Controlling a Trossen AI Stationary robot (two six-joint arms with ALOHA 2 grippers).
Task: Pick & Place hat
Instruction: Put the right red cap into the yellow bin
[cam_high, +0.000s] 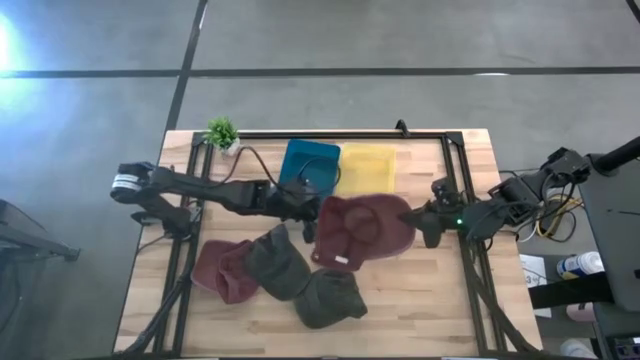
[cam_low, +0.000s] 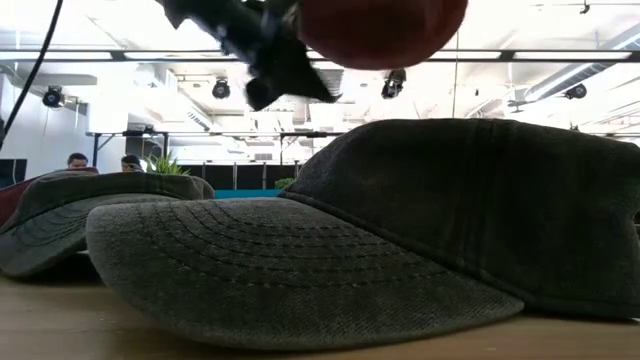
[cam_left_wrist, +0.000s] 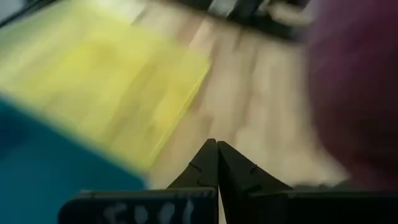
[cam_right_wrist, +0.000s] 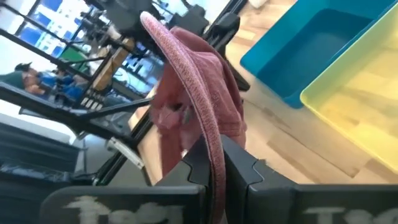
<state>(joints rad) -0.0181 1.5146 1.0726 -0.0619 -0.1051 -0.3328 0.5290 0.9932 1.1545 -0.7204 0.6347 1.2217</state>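
Left gripper (cam_high: 303, 205) pressed together, empty, near teal bin (cam_high: 310, 166). Red hat (cam_high: 360, 230) held above tabletop (cam_high: 430, 310), brim pinched by right gripper (cam_high: 424, 222). Keep pinch firm; carry over yellow bin (cam_high: 365, 168) before releasing.

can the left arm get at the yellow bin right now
Probably yes. The left gripper hangs shut and empty beside the teal bin, the yellow bin next to it. The red hat in the right gripper is close but not between.

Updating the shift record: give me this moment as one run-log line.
right gripper: shut on maroon hat, lifted | left gripper: shut, empty, beside teal bin | yellow bin: empty | three hats on table
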